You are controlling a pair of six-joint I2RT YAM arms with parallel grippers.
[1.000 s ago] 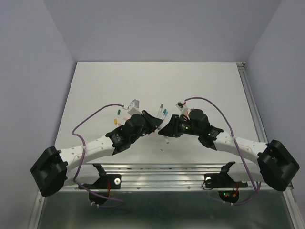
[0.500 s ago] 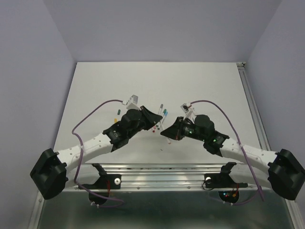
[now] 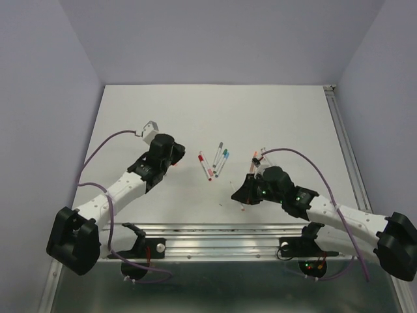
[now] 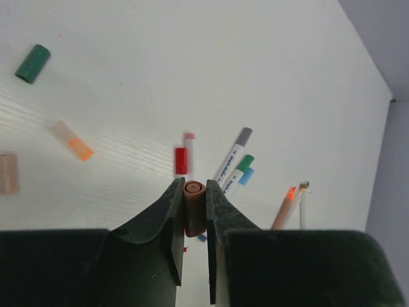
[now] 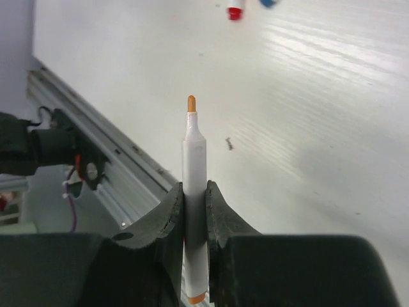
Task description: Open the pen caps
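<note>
My left gripper (image 4: 193,188) is shut on an orange-brown pen cap (image 4: 194,208), held above the table; it also shows in the top view (image 3: 172,158). My right gripper (image 5: 193,188) is shut on a white pen (image 5: 194,166) with its orange tip (image 5: 191,102) bare, pointing away from the near rail; in the top view the gripper (image 3: 242,193) is near the front edge. Several capped pens (image 3: 215,162) lie at mid-table: red (image 4: 181,160), grey (image 4: 233,153), green (image 4: 241,165). Two uncapped pens (image 4: 284,206) lie to their right.
Loose caps lie on the table in the left wrist view: green (image 4: 32,63), clear orange (image 4: 72,140), peach (image 4: 7,173). The aluminium rail (image 5: 96,160) runs along the near edge below the right gripper. Purple cables loop over both arms.
The two grippers were together at mid-table; they have pulled apart. The left moved left with the cap, the right moved toward the near edge with the bare pen.
</note>
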